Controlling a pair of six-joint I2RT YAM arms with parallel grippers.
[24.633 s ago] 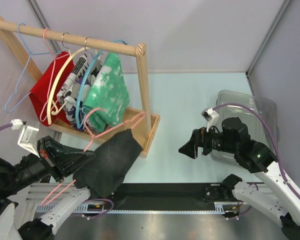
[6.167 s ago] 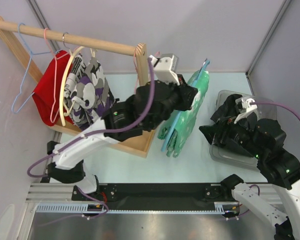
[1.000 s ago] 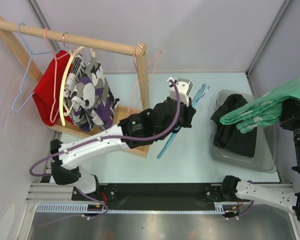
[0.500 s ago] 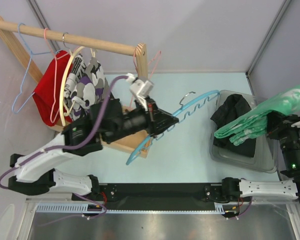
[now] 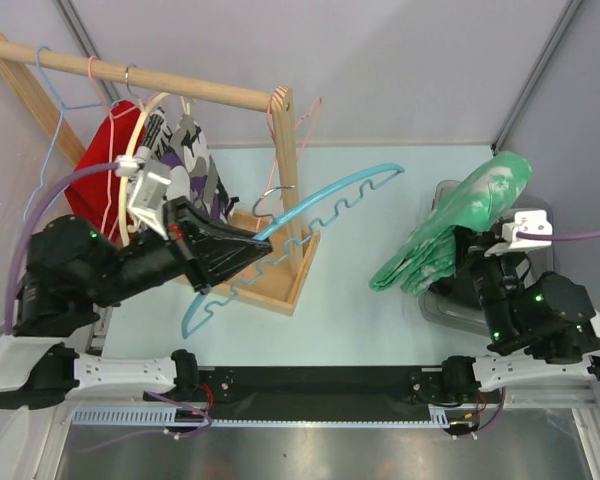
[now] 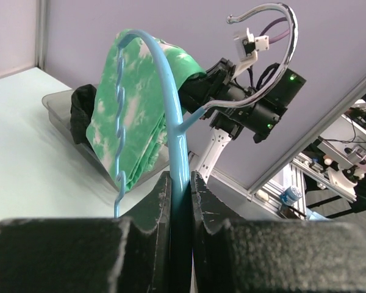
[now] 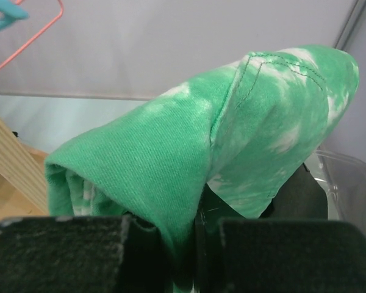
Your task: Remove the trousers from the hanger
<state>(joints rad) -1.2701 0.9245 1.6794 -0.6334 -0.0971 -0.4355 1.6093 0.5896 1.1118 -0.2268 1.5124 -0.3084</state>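
The green and white trousers (image 5: 450,225) hang bunched in the air above the clear bin (image 5: 536,212), off the hanger. My right gripper (image 7: 186,235) is shut on a fold of the trousers (image 7: 189,165). The bare blue hanger (image 5: 310,215) with a wavy bar and metal hook stretches from my left gripper (image 5: 248,240) toward the middle of the table. My left gripper (image 6: 180,186) is shut on the hanger's blue arm (image 6: 171,116). In the left wrist view the trousers (image 6: 140,116) show beyond the hanger, held by the right arm.
A wooden rack (image 5: 285,160) at the left holds a red garment (image 5: 85,190), a patterned garment (image 5: 195,170) and spare hangers, with a pink hanger (image 5: 305,125) on its right post. A black garment (image 6: 82,113) lies in the bin.
The left arm drew the blue hanger back left toward the rack. The right arm lowered and swung the trousers leftward over the bin's near side.
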